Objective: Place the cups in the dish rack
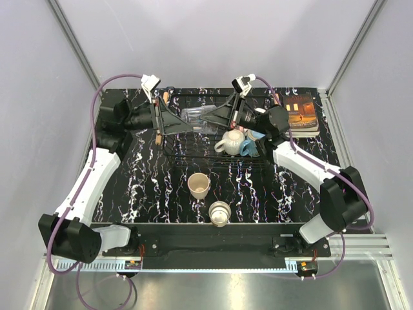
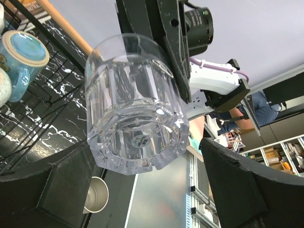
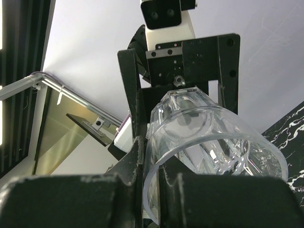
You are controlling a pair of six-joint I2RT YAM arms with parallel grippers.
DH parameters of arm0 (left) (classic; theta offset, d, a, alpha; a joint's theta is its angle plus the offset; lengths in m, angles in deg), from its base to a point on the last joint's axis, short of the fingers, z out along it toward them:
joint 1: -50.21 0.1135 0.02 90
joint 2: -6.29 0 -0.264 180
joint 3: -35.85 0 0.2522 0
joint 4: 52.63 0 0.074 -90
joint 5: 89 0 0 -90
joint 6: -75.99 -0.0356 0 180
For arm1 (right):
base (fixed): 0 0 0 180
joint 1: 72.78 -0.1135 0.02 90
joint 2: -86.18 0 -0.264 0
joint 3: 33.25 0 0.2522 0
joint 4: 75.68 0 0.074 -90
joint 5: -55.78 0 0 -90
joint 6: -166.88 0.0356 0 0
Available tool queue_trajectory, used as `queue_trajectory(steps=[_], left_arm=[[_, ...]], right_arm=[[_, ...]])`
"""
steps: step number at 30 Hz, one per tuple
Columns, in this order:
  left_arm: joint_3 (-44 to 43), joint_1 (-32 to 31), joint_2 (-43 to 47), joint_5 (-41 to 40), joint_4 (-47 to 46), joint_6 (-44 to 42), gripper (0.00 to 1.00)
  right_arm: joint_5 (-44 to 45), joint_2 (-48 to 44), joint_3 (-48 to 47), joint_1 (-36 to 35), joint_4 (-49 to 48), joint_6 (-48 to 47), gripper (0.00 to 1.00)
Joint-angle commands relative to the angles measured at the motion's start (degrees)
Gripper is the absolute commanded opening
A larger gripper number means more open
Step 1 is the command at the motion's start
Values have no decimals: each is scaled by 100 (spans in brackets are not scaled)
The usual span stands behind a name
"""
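Wide-apart fingers (image 2: 237,190) of my left gripper (image 2: 145,161) bracket the base of the clear glass tumbler (image 2: 135,107), which lies sideways above the dish rack (image 1: 187,155), mouth toward my right gripper (image 3: 151,161), clamped on its rim.

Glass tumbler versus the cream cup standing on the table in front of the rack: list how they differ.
The glass tumbler is clear. The cream cup is opaque. The tumbler is held in the air on its side over the dish rack, its rim pinched by the right gripper. The cream cup stands upright on the table, and nothing touches it. What they share: neither sits in the rack yet.
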Motion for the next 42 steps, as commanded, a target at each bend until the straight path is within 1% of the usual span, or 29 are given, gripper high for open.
queue_trajectory(steps=[1,8,12,13,14,16,17,19,20,23,24,25,27,28,29,30,31,33,34,35,36,37,38,40,41,42], left_arm=[[35,-104,109,-86,-77,-135,93],[-140,-157,-23,-209,47,-258,92],[-211,-157,-49,-244,177,-372,85],[-211,-157,-58,-262,187,-381,75],[-211,-157,-58,-271,196,-390,70],[-220,-157,-50,-314,249,-468,56],[-237,-157,-49,-332,319,-495,40],[-264,-157,-32,-402,459,-600,26],[-281,-148,-32,-403,503,-636,15],[-404,-148,-32,-455,635,-715,0],[-448,-148,-40,-473,697,-802,0],[-579,-140,-49,-490,889,-855,0],[-764,-122,-84,-508,1109,-1048,0],[-1009,-113,-93,-534,1406,-1145,0],[-1150,-61,-163,-578,1574,-1259,0],[-1317,-43,-216,-613,1785,-1556,0],[-1536,1,-277,-735,2300,-1741,0],[-1976,10,-479,-885,2673,-2215,0],[-2143,10,-584,-1077,3119,-2401,0],[-2441,10,-768,-1210,3306,-2568,0],[-2557,10,-883,-1359,3455,-2831,0],[-2680,1,-980,-1691,3692,-2990,0],[-2977,-25,-1094,-1947,3816,-3365,0],[-3355,-156,-1629,-2631,4202,-3754,0],[-3610,-218,-1927,-2844,4395,-4121,0],[-4239,-262,-2496,-2994,4545,-4264,0]], right_arm=[[65,115,-390,-64,-397,-27,0],[100,221,-408,-301,-344,-88,0],[126,239,-347,-415,-344,-88,0],[126,230,-329,-424,-344,-97,0],[126,239,-320,-450,-344,-88,0],[144,213,-285,-468,-353,-88,0],[135,195,-285,-468,-353,-88,0],[117,142,-285,-468,-283,-114,0],[100,125,-276,-459,-239,-141,0],[100,46,-206,-468,-81,-176,0],[117,-7,-180,-468,111,-255,3],[117,-42,-110,-433,200,-307,21],[152,-182,13,-363,472,-413,38],[161,-253,223,-302,508,-422,60],[170,-314,347,-136,491,-396,71],[153,-454,504,-12,334,-318,79],[126,-534,784,128,281,-282,82],[39,-858,1041,515,376,-308,87],[12,-981,1286,629,455,-352,92],[-58,-1279,1393,752,708,-439,98],[-85,-1438,1603,954,832,-623,98],[-111,-1614,1700,1060,973,-720,99],[-155,-1972,1788,1148,1340,-834,99],[-129,-2422,1965,1272,1894,-1404,99],[28,-2920,1974,1263,2654,-1694,98],[134,-3177,1922,1272,3088,-2288,98]])
